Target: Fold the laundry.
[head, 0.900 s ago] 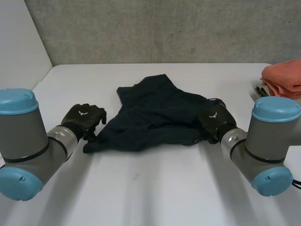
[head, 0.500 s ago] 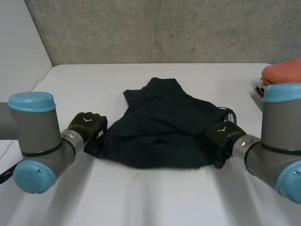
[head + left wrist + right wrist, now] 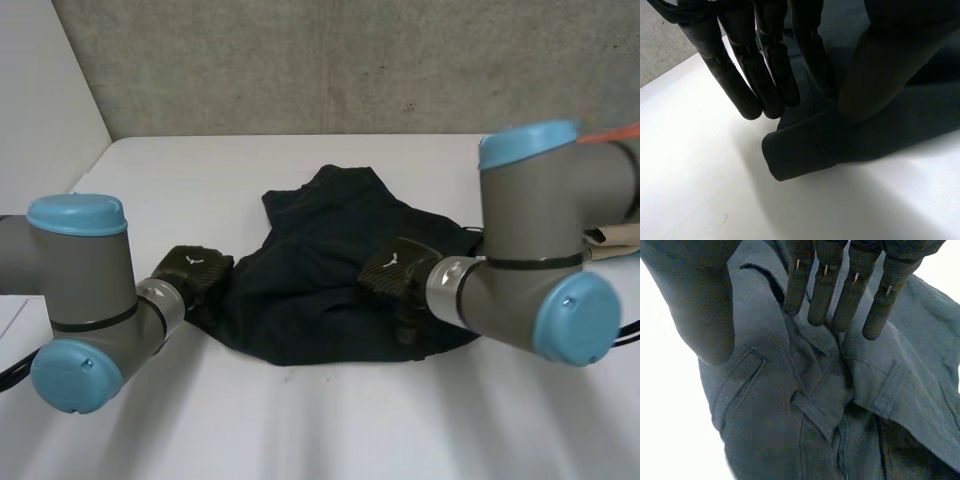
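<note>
A dark garment (image 3: 320, 250) with a pocket and belt loop lies bunched in the middle of the white table (image 3: 300, 420). My left hand (image 3: 193, 272) is at its left edge. In the left wrist view a rolled edge of the garment (image 3: 805, 150) sits between the thumb and the straight fingers (image 3: 765, 65), pinched there. My right hand (image 3: 398, 270) hovers over the right half of the garment. In the right wrist view its fingers (image 3: 825, 285) are straight and spread from the thumb above the waistband area (image 3: 805, 400), holding nothing.
A sliver of an orange folded cloth (image 3: 615, 132) shows at the back right, behind my right arm (image 3: 530, 250). A concrete wall (image 3: 320, 60) runs along the table's far edge. Bare table lies in front of the garment.
My right hand left the garment's right edge and moved inward over its middle, the arm swinging in above. My left hand stayed at the left edge. The garment spread out further toward the front.
</note>
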You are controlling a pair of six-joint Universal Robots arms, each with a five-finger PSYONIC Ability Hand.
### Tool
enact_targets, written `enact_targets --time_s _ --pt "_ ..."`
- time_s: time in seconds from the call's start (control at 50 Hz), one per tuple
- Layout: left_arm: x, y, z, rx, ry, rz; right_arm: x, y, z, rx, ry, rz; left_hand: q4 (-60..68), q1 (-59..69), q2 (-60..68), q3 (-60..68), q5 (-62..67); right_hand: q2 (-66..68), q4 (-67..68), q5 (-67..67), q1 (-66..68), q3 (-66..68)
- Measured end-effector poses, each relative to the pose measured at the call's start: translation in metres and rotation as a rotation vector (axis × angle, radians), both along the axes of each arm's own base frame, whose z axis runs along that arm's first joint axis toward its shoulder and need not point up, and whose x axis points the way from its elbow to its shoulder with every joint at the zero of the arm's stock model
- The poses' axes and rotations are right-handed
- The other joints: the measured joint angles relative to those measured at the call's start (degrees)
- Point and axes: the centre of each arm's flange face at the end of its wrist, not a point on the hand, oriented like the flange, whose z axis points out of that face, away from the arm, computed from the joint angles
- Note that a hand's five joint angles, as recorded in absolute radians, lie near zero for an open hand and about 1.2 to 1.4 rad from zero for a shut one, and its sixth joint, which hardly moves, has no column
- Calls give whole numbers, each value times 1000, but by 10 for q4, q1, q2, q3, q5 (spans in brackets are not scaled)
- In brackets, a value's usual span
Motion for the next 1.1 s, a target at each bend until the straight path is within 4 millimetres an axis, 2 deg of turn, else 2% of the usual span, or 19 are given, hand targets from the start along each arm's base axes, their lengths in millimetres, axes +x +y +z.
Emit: enact_targets --time_s 0.06,0.14,0.18,0.24,0.26,0.36,0.4,0.42,0.46,0.58,0.74,0.78,0.84,0.86,0.9,0.94,1.02,1.06,1.1 --pt "0 0 -1 -2 -14 -6 7 -4 -13 -50 -23 22 42 31 43 40 43 0 0 -5 -1 0" --pt "0 0 -1 -6 -29 -11 13 -9 -21 -107 -59 33 36 36 34 36 38 0 0 -7 -1 0" --pt "1 0 0 -8 -35 -10 16 -11 -25 -131 -77 38 -60 -64 -67 -59 -57 0 0 -7 -1 0" --pt "3 1 3 -10 -40 -6 20 -12 -28 -151 -95 45 -60 -64 -67 -59 -57 0 0 -6 -1 0" --pt "4 1 4 -12 -41 -5 23 -13 -31 -156 -101 52 -153 -148 -156 -152 -149 0 0 -6 -1 0" --pt "7 5 11 -19 -41 -6 27 -16 -40 -147 -92 63 -229 -217 -230 -226 -228 10 9 6 11 11" --pt "8 8 12 -20 -46 -10 28 -18 -42 -140 -86 63 -233 -220 -234 -231 -233 80 78 73 88 79" --pt "8 9 12 -19 -52 -14 28 -19 -44 -135 -82 62 -248 -236 -250 -246 -249 207 202 185 209 200" --pt "9 11 11 -16 -64 -20 28 -21 -43 -130 -79 56 -265 -254 -266 -261 -266 285 280 269 282 274" --pt "10 13 4 0 -109 -39 25 -22 -31 -107 -84 16 -282 -271 -282 -275 -285 316 324 300 300 319" --pt "7 9 -9 18 -142 -56 6 -17 14 -65 -152 -74 -282 -267 -281 -273 -281 316 325 304 300 319" --pt "6 7 -12 18 -144 -60 0 -13 25 -47 -170 -98 -252 -235 -254 -250 -249 316 325 306 300 319" --pt "1 5 -16 15 -145 -69 -12 -4 38 -17 -195 -136 -97 -76 -97 -96 -96 316 325 306 300 319" --pt "0 4 -17 13 -146 -71 -14 -3 40 -12 -200 -143 -82 -62 -81 -81 -81 316 325 306 300 319" --pt "-3 2 -19 6 -146 -73 -19 1 42 2 -208 -163 56 67 59 56 54 316 325 306 300 319" --pt "-6 -2 -17 -12 -142 -71 -22 2 41 11 -209 -177 81 74 81 77 75 316 325 306 300 319" --pt "-15 -18 -1 -97 -107 -51 -24 -6 32 0 -204 -196 82 74 82 79 76 316 325 306 300 319" --pt "-21 -29 14 -161 -73 -39 -22 -16 32 -38 -213 -201 82 74 82 79 76 316 326 306 300 321" --pt "-29 -43 39 -261 -19 -27 -17 -33 38 -117 -245 -215 82 74 82 79 76 316 326 306 300 322"
